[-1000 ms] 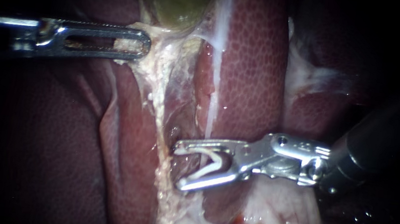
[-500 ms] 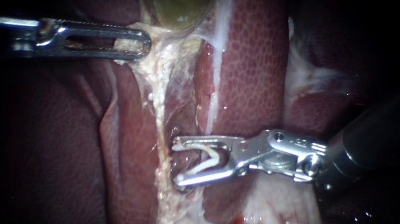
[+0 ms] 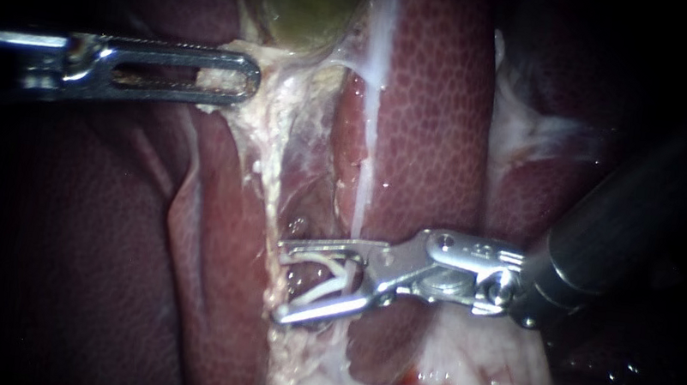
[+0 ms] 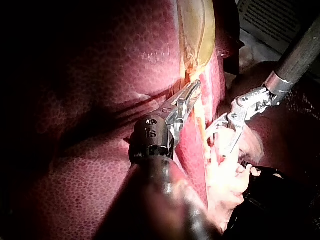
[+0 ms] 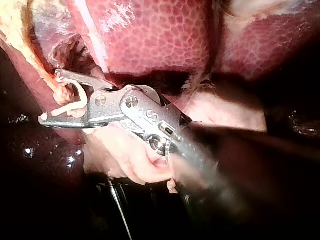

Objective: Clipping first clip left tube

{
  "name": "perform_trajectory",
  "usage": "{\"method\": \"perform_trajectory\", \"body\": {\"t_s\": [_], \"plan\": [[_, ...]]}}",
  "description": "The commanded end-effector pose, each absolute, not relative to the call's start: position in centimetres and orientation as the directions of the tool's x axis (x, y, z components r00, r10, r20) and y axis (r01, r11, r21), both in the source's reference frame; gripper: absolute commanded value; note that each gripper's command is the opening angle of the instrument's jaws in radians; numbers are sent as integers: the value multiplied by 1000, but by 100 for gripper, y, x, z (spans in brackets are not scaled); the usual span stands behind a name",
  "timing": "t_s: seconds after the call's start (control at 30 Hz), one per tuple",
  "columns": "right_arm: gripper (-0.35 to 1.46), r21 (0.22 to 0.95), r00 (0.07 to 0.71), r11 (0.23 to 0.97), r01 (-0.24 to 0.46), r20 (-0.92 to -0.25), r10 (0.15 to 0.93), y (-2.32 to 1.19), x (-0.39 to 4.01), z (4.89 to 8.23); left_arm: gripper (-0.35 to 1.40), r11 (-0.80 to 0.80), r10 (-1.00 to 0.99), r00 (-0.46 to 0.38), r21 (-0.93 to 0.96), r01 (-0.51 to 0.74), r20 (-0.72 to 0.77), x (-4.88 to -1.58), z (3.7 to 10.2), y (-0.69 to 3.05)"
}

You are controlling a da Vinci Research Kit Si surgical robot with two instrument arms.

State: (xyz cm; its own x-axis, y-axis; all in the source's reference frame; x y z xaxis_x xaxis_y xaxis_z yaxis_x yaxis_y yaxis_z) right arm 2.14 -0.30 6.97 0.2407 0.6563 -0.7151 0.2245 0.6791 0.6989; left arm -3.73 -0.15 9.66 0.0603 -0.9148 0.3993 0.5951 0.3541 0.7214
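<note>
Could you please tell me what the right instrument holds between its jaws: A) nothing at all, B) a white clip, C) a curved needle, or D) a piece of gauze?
B: a white clip, spread in a V, lies between both jaws of the right instrument.

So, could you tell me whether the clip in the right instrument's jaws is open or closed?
Open: the white clip spreads in a wide V, one leg along each of the right instrument's parted jaws.
</note>
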Motion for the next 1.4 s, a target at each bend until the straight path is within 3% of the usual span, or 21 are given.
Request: {"method": "perform_trajectory", "body": {"t_s": [0.03,0.63,0.9,1.4], "plan": [[60,698,241,678,229,-716,655,-32,215,698,-35,354,-915,60,721,595,399,-373,966,-15],[60,723,259,626,292,-690,676,-53,235,691,-35,354,-915,60,721,595,399,-373,966,-15],[60,733,244,591,337,-675,697,-60,243,681,-35,354,-915,60,721,596,399,-373,966,-15],[60,740,198,575,349,-658,727,-48,266,678,-35,354,-915,60,721,596,400,-375,966,-15]]}}
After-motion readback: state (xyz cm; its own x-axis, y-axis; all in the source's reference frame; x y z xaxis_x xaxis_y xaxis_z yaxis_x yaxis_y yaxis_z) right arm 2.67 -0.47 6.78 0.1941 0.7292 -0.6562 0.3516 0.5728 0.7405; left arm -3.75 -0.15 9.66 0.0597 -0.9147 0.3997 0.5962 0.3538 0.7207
